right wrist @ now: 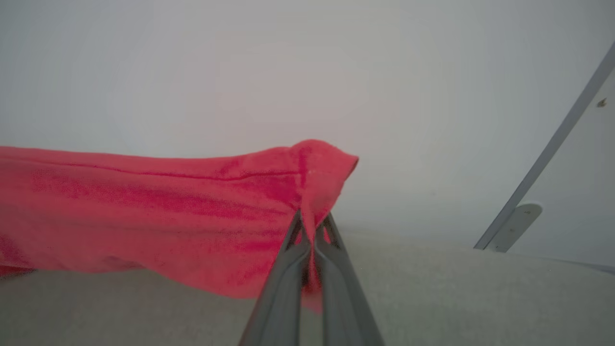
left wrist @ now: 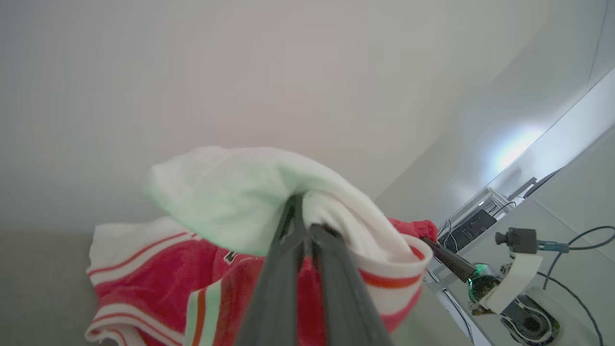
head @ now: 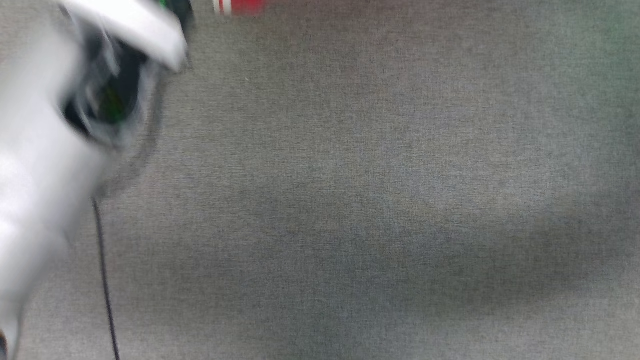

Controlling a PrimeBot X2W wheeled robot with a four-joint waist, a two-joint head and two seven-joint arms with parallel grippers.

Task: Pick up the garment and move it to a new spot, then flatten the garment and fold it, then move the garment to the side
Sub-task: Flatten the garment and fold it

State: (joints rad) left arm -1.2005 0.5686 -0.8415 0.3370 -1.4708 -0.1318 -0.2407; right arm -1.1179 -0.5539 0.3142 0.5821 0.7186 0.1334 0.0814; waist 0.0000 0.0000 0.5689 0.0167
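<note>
The garment (left wrist: 158, 269) is bright red with white lining and red-and-white striped trim. It hangs above the grey cloth surface (head: 380, 190), stretched between both grippers. My left gripper (left wrist: 302, 214) is shut on a fold of its white lining. My right gripper (right wrist: 312, 221) is shut on a red corner of the garment (right wrist: 158, 211), which stretches off to the left of that view. In the left wrist view the right gripper (left wrist: 427, 240) shows at the far red corner. A sliver of the garment (head: 239, 6) shows at the top edge of the head view, beside my blurred left arm (head: 45, 165).
A thin black cable (head: 105, 280) runs down the lower left of the grey surface. A pale wall stands behind. A dark box with cables (left wrist: 473, 226) sits beyond the surface's edge, and a pale slanted bar (right wrist: 543, 158) rises at the right.
</note>
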